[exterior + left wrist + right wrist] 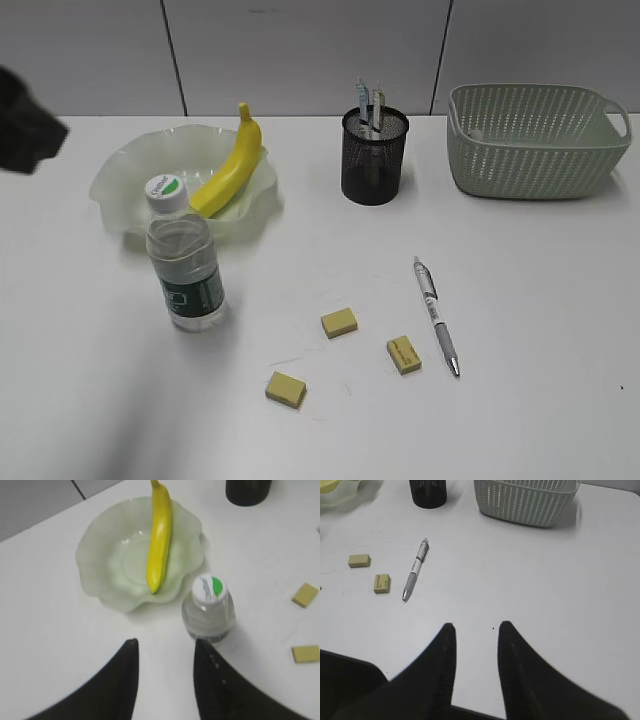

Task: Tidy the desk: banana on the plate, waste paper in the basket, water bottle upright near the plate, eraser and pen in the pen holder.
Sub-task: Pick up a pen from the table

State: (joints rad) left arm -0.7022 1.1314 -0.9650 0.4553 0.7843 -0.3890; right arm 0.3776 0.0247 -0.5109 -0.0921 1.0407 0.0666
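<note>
Your left claw (165, 647) hangs apart and empty high above the desk, to the left of the upright water bottle (208, 610); the banana (160, 535) beyond already rests on the plate (100, 555).

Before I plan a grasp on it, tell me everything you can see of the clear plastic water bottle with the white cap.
The clear plastic water bottle stands upright on the white desk, just in front of the pale-green ruffled plate. Its white cap has a green patch and is screwed on. A dark green label wraps the lower body and the ribbed wall looks transparent. Neither gripper touches it; the left gripper is open high above the desk, to the left of it.
</note>
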